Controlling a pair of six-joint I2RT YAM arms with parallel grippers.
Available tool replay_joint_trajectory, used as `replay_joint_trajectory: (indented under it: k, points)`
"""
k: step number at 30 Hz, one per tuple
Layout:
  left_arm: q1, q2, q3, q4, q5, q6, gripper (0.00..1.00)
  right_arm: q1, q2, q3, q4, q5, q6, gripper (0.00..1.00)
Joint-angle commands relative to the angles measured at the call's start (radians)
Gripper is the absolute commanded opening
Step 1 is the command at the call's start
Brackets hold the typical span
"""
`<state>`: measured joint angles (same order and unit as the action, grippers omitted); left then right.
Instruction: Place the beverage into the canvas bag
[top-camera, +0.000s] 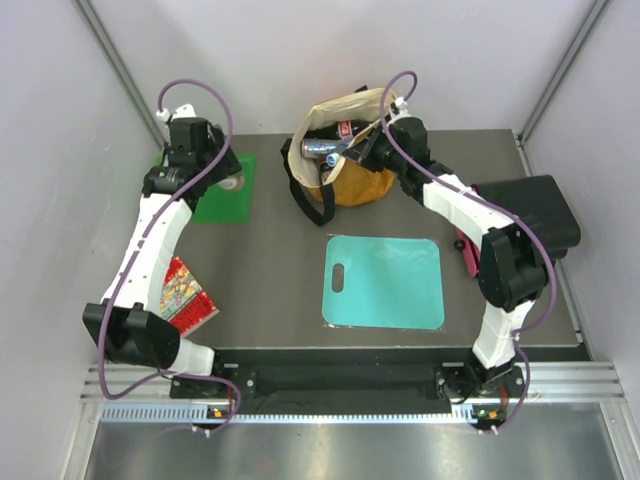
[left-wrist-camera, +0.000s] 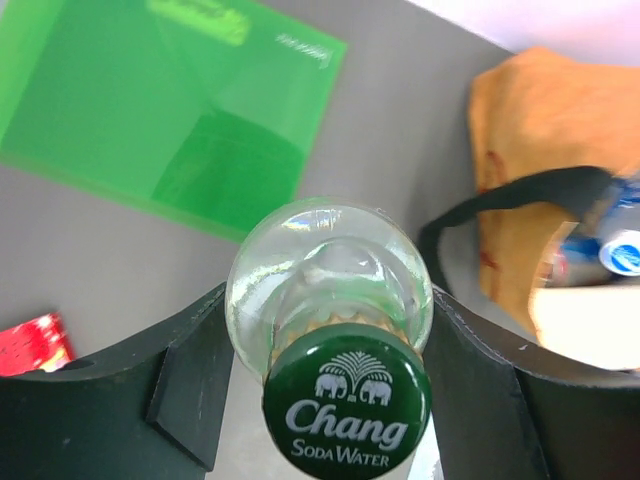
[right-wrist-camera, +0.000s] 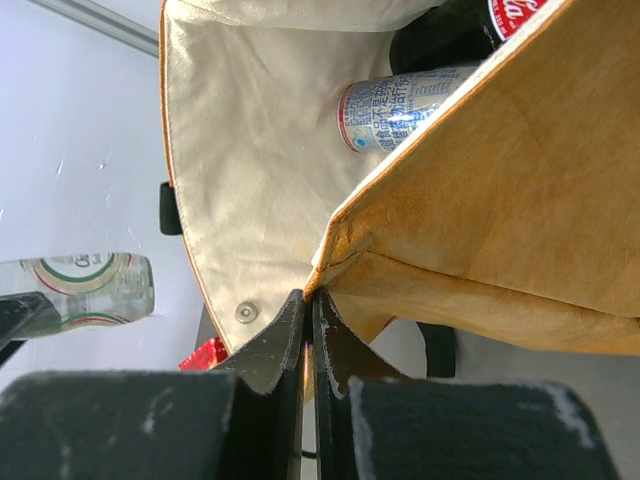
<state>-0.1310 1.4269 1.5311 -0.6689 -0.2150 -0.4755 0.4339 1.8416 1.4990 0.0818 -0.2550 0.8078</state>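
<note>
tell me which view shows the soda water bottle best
The left wrist view: the soda water bottle fills the centre, its green cap legible, held in the left hand. The right wrist view catches only part of its glass body at the left edge. From the top it is mostly hidden under that hand.
</note>
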Motion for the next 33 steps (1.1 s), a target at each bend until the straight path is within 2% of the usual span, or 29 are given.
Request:
replay_joint_trajectory:
  k: [1,6,14,17,24,33]
  points:
    - [-0.073,0.009,0.145,0.146,0.002,0.008,0.0,0.014,-0.122,0.055,0.245,-0.049,0.027,0.0]
    - [-0.14,0.081,0.273,0.201,0.025,0.0,0.0,0.017,-0.125,0.038,0.253,-0.047,0.037,0.0]
    - [-0.205,0.161,0.267,0.513,0.04,-0.096,0.0,0.026,-0.133,0.017,0.276,-0.053,0.051,0.0]
    - [-0.219,0.22,0.274,0.58,0.063,-0.115,0.0,0.026,-0.136,0.006,0.289,-0.053,0.06,0.0]
    - [-0.271,0.363,0.345,0.764,0.081,-0.049,0.0,0.029,-0.133,-0.002,0.32,-0.061,0.062,0.0]
    - [-0.349,0.543,0.419,0.878,0.1,0.035,0.0,0.028,-0.128,0.021,0.312,-0.064,0.05,0.0]
